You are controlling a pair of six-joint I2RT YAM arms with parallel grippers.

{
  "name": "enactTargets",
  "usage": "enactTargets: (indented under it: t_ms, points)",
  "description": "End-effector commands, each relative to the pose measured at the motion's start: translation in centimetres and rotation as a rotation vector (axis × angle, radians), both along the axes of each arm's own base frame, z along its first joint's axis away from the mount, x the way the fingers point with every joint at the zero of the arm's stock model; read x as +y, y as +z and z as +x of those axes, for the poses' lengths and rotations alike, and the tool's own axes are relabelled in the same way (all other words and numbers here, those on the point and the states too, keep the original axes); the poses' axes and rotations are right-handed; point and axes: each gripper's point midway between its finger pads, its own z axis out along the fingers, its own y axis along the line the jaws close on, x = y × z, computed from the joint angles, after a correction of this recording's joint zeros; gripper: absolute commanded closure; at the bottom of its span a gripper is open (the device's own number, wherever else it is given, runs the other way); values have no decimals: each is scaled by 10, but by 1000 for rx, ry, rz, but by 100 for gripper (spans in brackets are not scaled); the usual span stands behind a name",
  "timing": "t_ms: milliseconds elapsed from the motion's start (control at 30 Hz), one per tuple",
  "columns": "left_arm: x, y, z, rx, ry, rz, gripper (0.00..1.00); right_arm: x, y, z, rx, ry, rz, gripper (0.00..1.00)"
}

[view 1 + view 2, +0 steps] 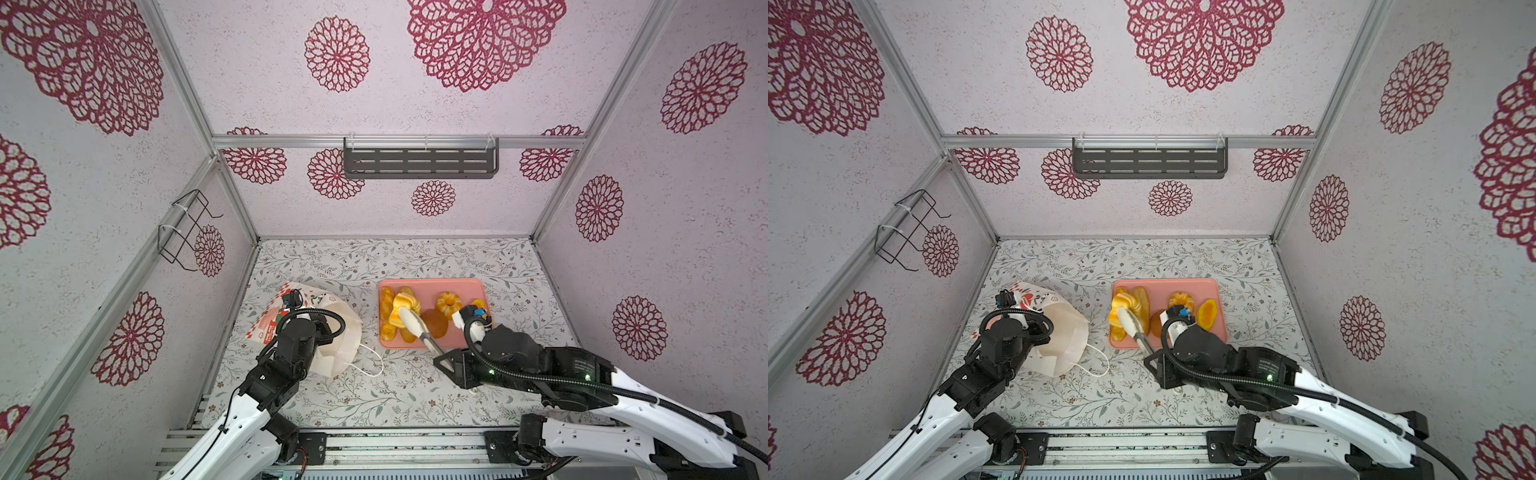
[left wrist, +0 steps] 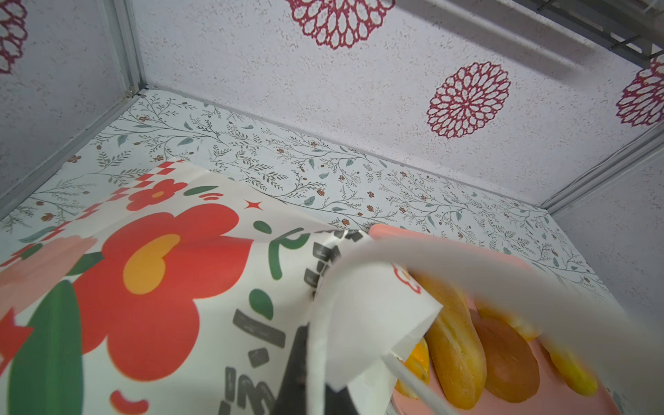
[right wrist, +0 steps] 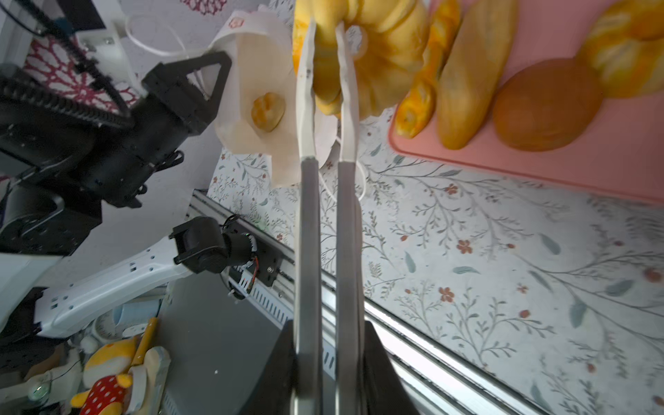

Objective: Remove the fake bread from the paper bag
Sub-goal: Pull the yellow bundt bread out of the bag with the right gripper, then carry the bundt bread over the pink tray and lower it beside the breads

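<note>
Ridged bun between tongs tips, tongs handles in right tool

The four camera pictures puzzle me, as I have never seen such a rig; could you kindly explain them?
Two robot arms work over a flower-patterned table. The top views come from two overhead cameras; each wrist view comes from a camera on an arm. The left gripper is shut on the rim of the white paper bag with red flower print. The right gripper is shut on white-tipped metal tongs, which hold a yellow ridged ring-shaped bun near the pink tray, where golden toy loaves lie. One small golden bun shows inside the bag.
</note>
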Motion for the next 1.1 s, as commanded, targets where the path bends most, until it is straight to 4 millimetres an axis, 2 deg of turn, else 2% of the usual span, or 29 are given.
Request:
enactTargets:
  t_ms: [0, 133, 300, 567, 800, 1067]
  points:
    - [-6, 11, 0, -9, -29, -20, 100, -34, -1, 28, -71, -56, -170, 100]
    - [-8, 13, -2, -8, -49, -20, 100, -36, -10, 58, -39, -7, -255, 100]
    - [-6, 14, -7, -12, -55, -19, 100, -50, -29, 104, 23, -19, -439, 100]
    - [-5, 15, -7, -13, -58, -5, 100, -34, -53, 153, 98, 38, -521, 100]
    - [-7, 13, -5, -9, -70, 19, 100, -20, -84, 179, 167, 79, -542, 100]
    - [-5, 13, -4, -11, -67, 40, 100, -27, -96, 196, 217, 93, -648, 100]
